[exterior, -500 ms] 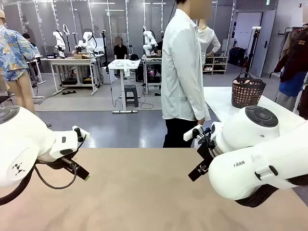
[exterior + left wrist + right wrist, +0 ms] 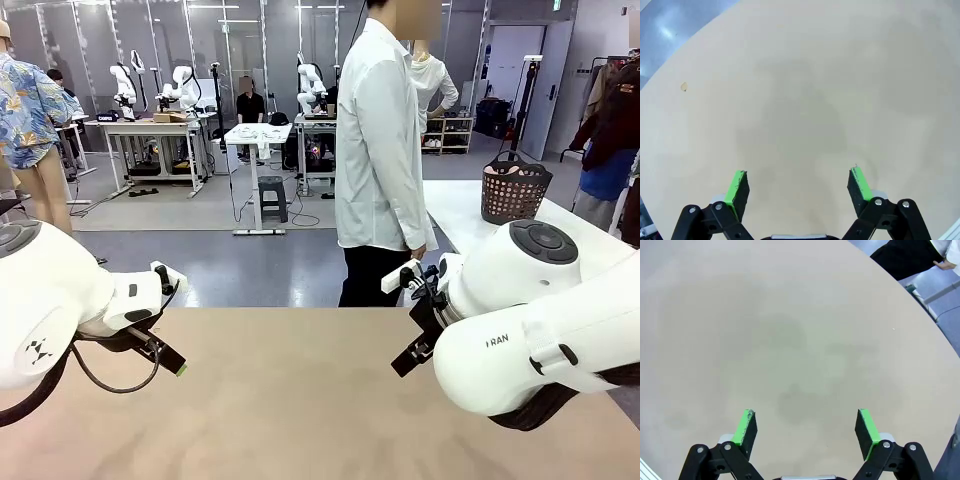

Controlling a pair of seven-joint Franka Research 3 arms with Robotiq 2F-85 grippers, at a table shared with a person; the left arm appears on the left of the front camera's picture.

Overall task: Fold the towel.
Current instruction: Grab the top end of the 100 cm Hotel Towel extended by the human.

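Hovering over one tan table [image 2: 300, 400], the robot's two white arms are each carrying one gripper, and both sets of jaws are standing wide apart. The left gripper [image 2: 800, 177] is holding its two green pads [image 2: 737, 187] well apart above the tabletop, gripping nothing and touching nothing. The right gripper [image 2: 806, 422] is doing the same, its pads spread just as wide over the tan surface. One person [image 2: 380, 150] in a white shirt and dark trousers is standing side-on at the table's far edge, between the two arms, with one hand [image 2: 418, 252] hanging at the hip. Farther back on the right, one black basket [image 2: 515, 200] is sitting on a white table [image 2: 465, 215], well apart from both grippers. A single pink cloth, apparently the towel [image 2: 512, 170], is lying bunched inside it. The right arm's bulky white housing is covering the tan table's far right corner in the front view.
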